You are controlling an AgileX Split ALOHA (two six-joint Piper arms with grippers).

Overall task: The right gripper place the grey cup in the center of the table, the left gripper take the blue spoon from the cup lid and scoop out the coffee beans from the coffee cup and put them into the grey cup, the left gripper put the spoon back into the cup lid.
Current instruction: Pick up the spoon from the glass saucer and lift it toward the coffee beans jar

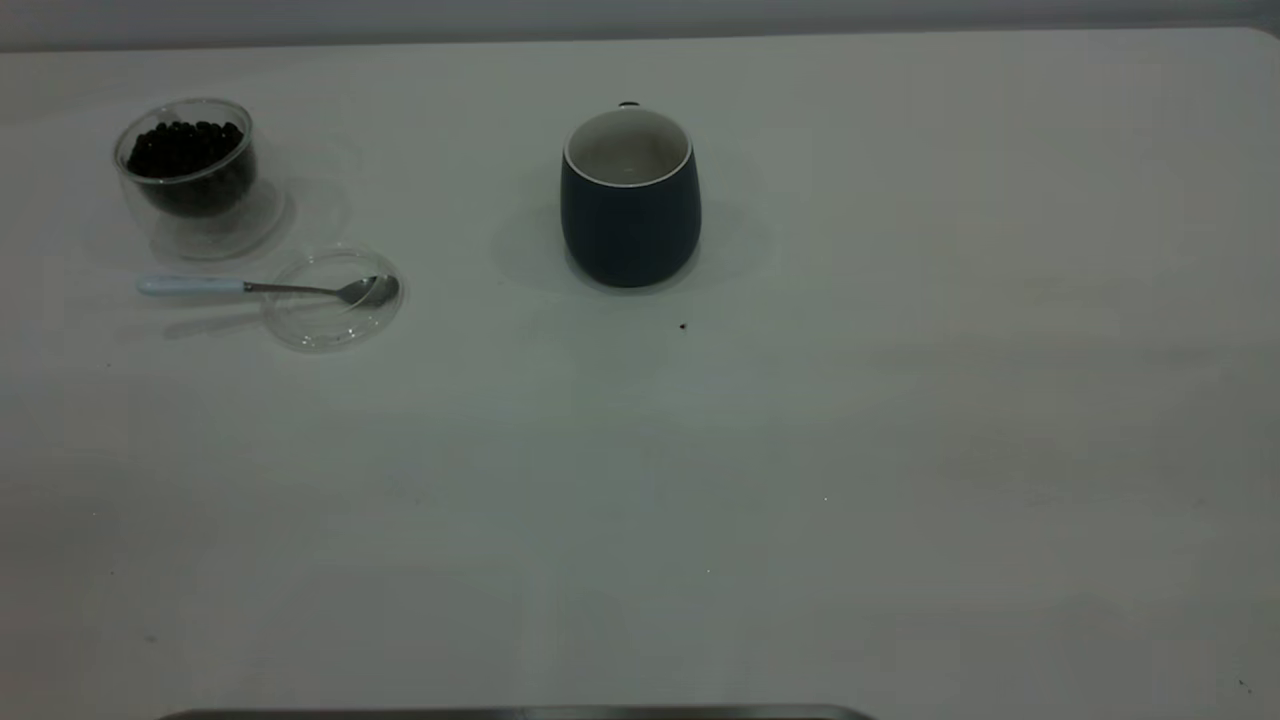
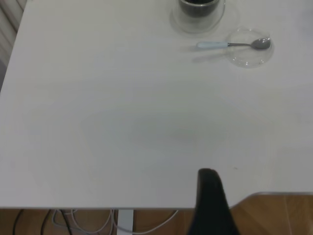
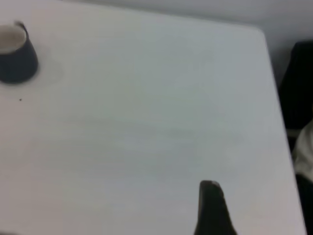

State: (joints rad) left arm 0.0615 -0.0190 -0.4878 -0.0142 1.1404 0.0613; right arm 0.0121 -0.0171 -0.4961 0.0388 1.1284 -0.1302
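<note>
the table [image 1: 900, 450] is the biggest thing under me, a broad white top with a few tiny dark specks, one of them lying just in front of the grey cup [image 1: 630, 205]. that cup stands upright near the middle of the table toward the far edge, dark blue-grey outside and white inside, with only a bit of its handle peeking over the far rim, and nothing touches it. well off to the left stands the coffee cup [image 1: 190, 175], a small clear double-walled glass, upright, holding the coffee beans [image 1: 185, 150] heaped dark almost to its rim. just in front of it and a little to the right lies the cup lid [image 1: 332, 300], a flat clear disc resting on the table, apart from the glass. the blue spoon [image 1: 265, 288] lies across it, its shiny bowl resting inside the lid at the right side and its pale blue handle sticking out past the lid's left rim over the table. my left gripper [image 2: 211, 205] hangs back at the near edge of the table, well apart from the spoon and the glass; only one black tapered tip shows in my wrist view, so i cannot tell whether it is released or clenched. my right gripper [image 3: 212, 210] sits likewise pulled back over bare table, far from the grey cup, one dark tip showing, and i cannot tell its state either.
</note>
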